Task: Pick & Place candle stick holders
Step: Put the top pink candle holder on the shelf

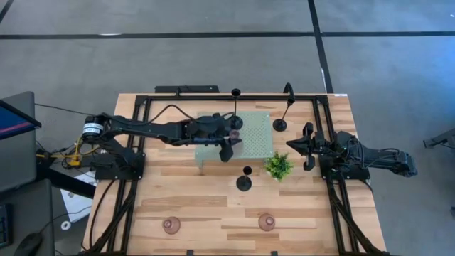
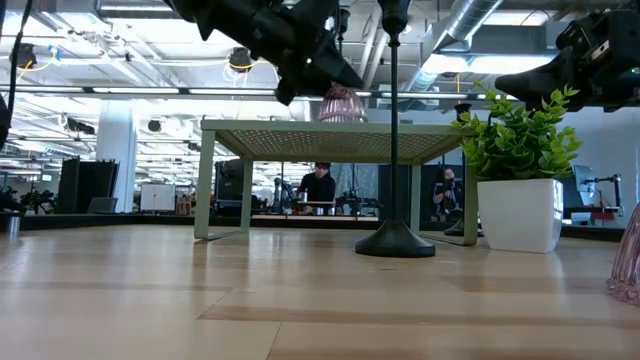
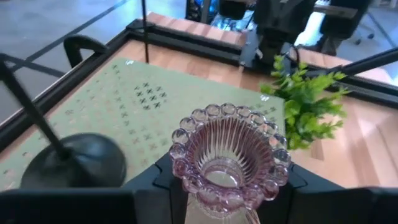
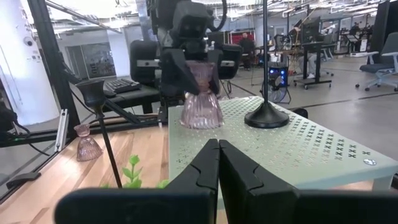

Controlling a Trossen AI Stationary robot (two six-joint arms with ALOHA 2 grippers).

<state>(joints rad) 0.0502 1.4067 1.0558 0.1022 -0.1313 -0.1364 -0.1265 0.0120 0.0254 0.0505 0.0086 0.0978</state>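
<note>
My left gripper [image 1: 231,139] is over the pale green tray [image 1: 257,146], shut on a pinkish glass candle stick holder [image 3: 230,155]. A black tall-stemmed holder [image 3: 73,163] stands by its disc base on the tray beside it. Another black holder [image 1: 281,125] stands just past the tray's right edge; I cannot tell whether on the tray or the table. A third [image 1: 244,183] stands on the table near the plant. Two more pink holders [image 1: 171,225] [image 1: 266,222] sit near the front edge. My right gripper [image 4: 219,158] waits shut at the right. My left gripper pinches the pink holder's narrow stem, just under its ribbed cup, between the two fingers [image 4: 176,73]. The fingers come from the table's left, slanting downward. The holder is upright, cup up, its flared foot [image 4: 202,117] at the tray top; whether it touches, I cannot tell.
The tray stands on legs [image 2: 208,185] above the wooden table. A small green plant [image 1: 279,166] in a white pot sits off the tray's near right corner. A black frame [image 1: 213,96] runs along the far and side edges. People show in the room behind.
</note>
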